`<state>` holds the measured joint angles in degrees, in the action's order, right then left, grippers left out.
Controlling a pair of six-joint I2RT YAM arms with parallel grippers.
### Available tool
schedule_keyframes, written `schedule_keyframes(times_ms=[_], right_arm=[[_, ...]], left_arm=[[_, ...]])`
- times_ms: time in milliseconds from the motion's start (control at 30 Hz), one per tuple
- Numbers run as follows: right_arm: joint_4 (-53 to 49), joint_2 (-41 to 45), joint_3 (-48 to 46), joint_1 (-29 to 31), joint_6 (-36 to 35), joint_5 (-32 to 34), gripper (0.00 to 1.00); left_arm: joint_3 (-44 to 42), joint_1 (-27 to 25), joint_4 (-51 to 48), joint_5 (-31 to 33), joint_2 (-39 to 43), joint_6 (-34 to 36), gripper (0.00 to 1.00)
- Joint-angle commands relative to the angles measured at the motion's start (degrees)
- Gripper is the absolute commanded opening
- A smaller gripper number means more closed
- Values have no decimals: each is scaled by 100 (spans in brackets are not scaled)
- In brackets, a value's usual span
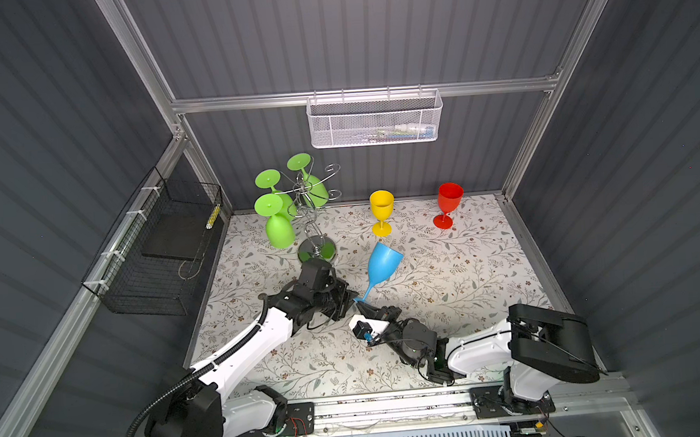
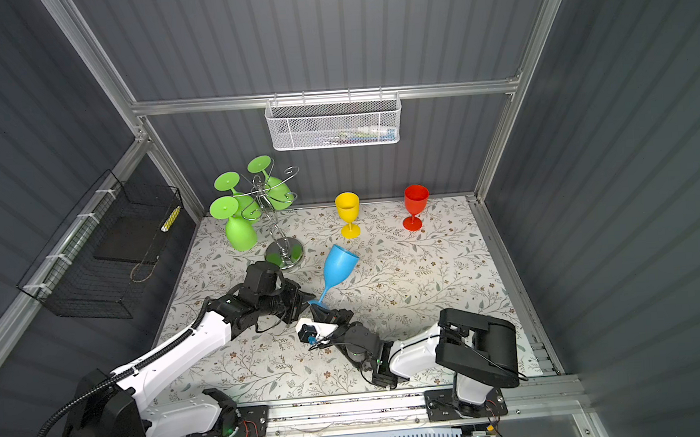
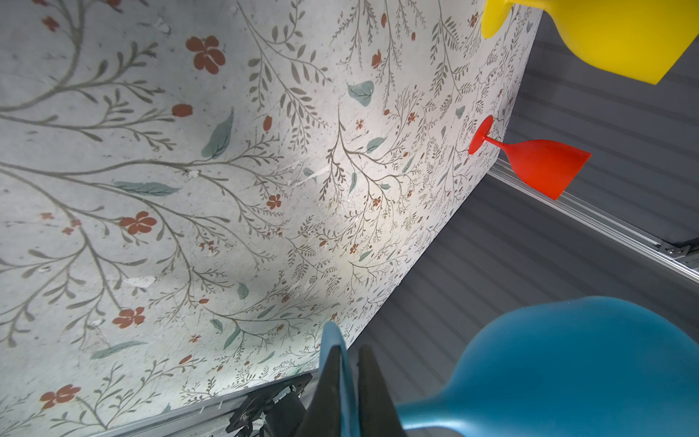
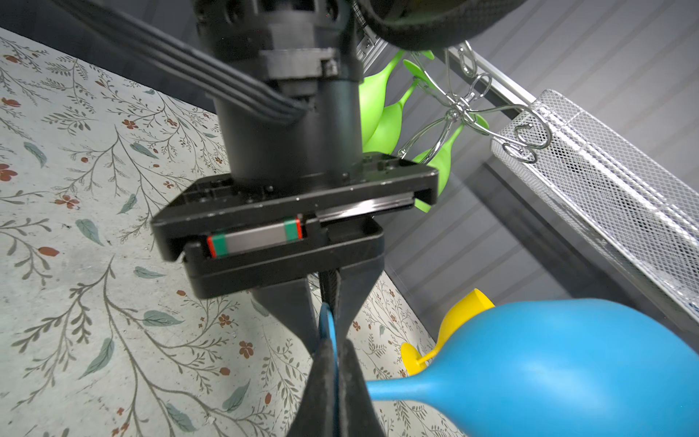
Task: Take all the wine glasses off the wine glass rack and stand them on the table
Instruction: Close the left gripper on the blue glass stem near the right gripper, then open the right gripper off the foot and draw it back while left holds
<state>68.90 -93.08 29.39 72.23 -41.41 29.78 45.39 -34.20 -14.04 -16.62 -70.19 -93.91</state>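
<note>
Both top views show the blue glass (image 1: pixel 384 261) tilted over the mat (image 1: pixel 448 284), off the rack (image 1: pixel 319 251) at back left where three green glasses (image 1: pixel 279 230) hang, but only my wrist views show its foot pinched edge-on in my left claw (image 3: pixel 348 350) and right claw (image 4: pixel 336 346).

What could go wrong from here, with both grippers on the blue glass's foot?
1. The left gripper and right gripper pinch only the thin foot of the tilted blue glass. If either releases, the bowl may swing or slip out.
2. Their fingertips sit very close together on that small foot, so they could collide as they part.
3. The yellow glass stands just beyond the bowl, and a swing might knock it over.
</note>
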Motion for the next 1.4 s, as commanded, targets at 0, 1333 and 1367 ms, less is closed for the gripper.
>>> schedule_keyframes(times_ms=[0,1333,1367], right_arm=[[121,17,145,-15,107,-58,0],[-7155,3794,1664,-2032,4661,-1757,47],[-7442,3762,1854,-2213,4826,-1924,47]], left_arm=[[-63,-26,60,-44,-49,-32,9],[-591,51,1464,498,-459,110,5],[-570,61,1489,483,-505,184,5]])
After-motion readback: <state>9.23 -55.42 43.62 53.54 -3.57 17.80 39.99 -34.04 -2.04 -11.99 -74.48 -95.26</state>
